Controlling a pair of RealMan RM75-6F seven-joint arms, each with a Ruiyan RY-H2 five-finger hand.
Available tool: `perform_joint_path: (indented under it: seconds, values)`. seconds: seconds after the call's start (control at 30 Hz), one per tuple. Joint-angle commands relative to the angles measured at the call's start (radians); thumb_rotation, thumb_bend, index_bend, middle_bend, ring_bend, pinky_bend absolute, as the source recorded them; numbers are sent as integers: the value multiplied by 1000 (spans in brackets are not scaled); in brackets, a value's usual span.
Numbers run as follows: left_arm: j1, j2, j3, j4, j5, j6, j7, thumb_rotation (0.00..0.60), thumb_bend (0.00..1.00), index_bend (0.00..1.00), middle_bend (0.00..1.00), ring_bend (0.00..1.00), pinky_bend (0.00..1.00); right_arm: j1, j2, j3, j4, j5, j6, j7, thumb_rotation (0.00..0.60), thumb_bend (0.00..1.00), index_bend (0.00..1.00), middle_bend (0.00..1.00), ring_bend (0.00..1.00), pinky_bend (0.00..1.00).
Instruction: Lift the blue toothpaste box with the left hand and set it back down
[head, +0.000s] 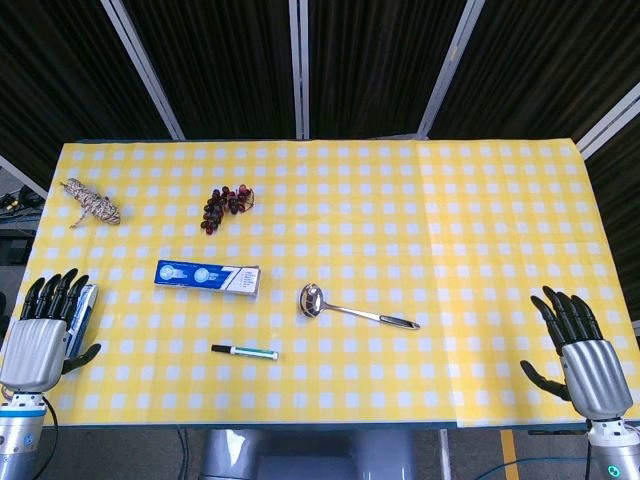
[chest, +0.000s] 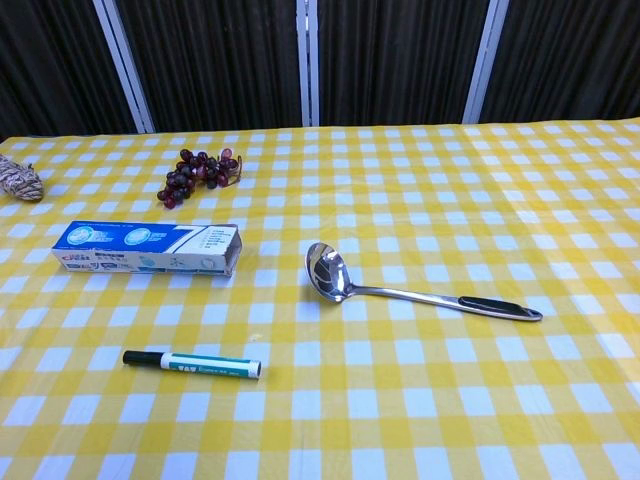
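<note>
Head view: the left hand (head: 40, 335) is held above the bench's (head: 480, 200) left edge, fingers extended and apart, holding nothing; the right hand (head: 580, 355) is likewise above the right edge. The blue toothpaste box (head: 207, 277) lies flat, apart from both.

Chest view: neither hand shows; the box (chest: 147, 249) lies left of the ladle (chest: 400, 285).

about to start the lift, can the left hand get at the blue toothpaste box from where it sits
Probably yes. The left hand is open at the table's near-left edge, and the blue toothpaste box lies flat just ahead to its right, a blue-and-white packet between them. The marker lies nearer, off that path.
</note>
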Motion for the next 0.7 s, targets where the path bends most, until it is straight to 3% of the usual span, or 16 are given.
perform_joint_path:
  seconds: [0.03, 0.7]
  values:
    - [-1, 0, -2, 1, -3, -3, -2, 600, 0, 0, 0, 0, 0, 2, -2, 1, 1, 3, -4, -2, 600, 117, 2, 0, 0, 0]
    - [-9, -8, 0, 6, -5, -16, 8, 600, 0, 0, 0, 0, 0, -3, 3, 0, -4, -1, 8, 4, 600, 117, 2, 0, 0, 0]
